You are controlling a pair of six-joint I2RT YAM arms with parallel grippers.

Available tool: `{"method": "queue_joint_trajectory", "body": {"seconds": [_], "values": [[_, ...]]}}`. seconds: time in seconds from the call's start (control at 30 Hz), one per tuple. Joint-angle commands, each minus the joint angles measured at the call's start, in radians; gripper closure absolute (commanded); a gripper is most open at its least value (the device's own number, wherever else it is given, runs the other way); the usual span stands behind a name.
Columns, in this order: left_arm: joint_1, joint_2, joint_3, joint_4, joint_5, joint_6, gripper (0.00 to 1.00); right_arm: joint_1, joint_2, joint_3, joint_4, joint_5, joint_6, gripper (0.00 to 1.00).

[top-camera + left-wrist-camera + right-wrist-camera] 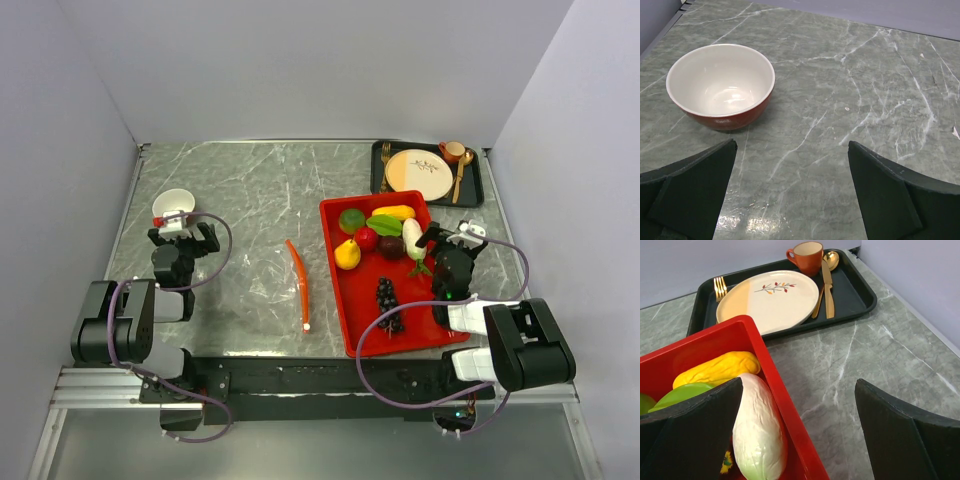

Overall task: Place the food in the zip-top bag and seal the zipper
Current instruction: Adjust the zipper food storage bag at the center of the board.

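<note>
The food [366,239] lies in the red tray [352,295]. The right gripper [799,390] hangs over the tray's right rim with its jaws wide apart and holding nothing, and a white vegetable [757,435] is just inside its left finger. Of the zip-top bag [297,268] I can make out only the orange-red zipper [302,298], on the table [240,200] well apart from both pairs of jaws. The left gripper [792,147] also stands wide and empty, with a bowl [720,85] ahead of its left finger.

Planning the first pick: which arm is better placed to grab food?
Right. The right gripper hangs open at the red tray rim beside the white vegetable; the left gripper is by the bowl.
</note>
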Motion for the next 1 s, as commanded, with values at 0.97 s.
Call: {"method": "queue_joint_trajectory", "body": {"seconds": [0.97], "values": [[0.008,-0.528,0.308,-1.05,-0.135,-0.505,0.01,0.081,-0.419,0.352,-1.08,0.013,0.347,0.0]]}}
